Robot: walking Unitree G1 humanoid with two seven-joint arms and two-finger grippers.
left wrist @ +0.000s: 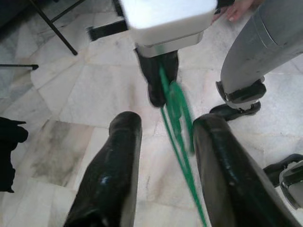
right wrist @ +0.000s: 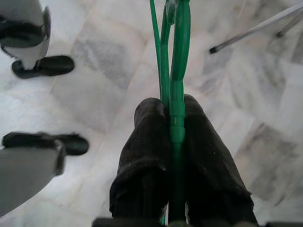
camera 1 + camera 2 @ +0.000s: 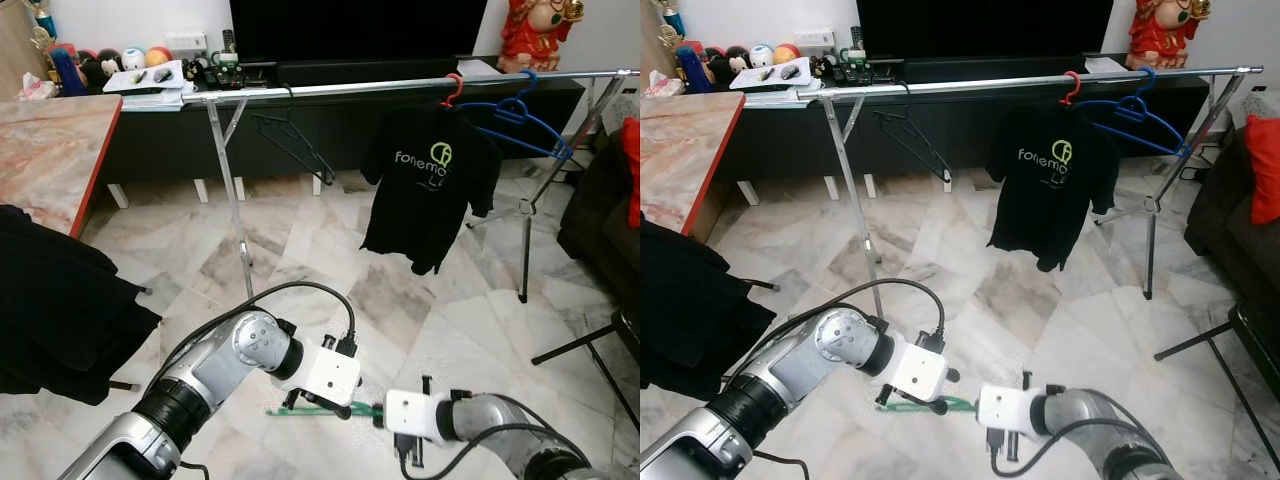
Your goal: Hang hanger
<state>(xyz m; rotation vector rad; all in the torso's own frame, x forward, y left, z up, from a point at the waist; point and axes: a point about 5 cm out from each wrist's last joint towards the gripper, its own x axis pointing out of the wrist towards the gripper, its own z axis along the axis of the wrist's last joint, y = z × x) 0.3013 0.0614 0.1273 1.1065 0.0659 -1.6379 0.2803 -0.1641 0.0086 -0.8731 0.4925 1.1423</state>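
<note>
A green hanger [image 3: 312, 405] is held low over the marble floor, in front of me. My right gripper [image 2: 171, 127] is shut on its thin stem, and the wires run on past the fingertips. My left gripper [image 1: 165, 137] is open, and the green hanger [image 1: 176, 118] passes between its black fingers [image 1: 116, 165], closer to one of them. In the eye views both wrists meet at the bottom centre, with the left gripper [image 3: 318, 405] just left of the right gripper [image 3: 380, 412]. The silver clothes rail [image 3: 400, 86] stands beyond, higher up.
On the rail hang a black wire hanger [image 3: 292, 140], a black T-shirt [image 3: 425, 185] on a red hanger, and blue hangers [image 3: 520, 125]. A marble-topped table [image 3: 50, 150] with black cloth [image 3: 50, 300] is at the left. A dark sofa [image 3: 600, 210] is at the right.
</note>
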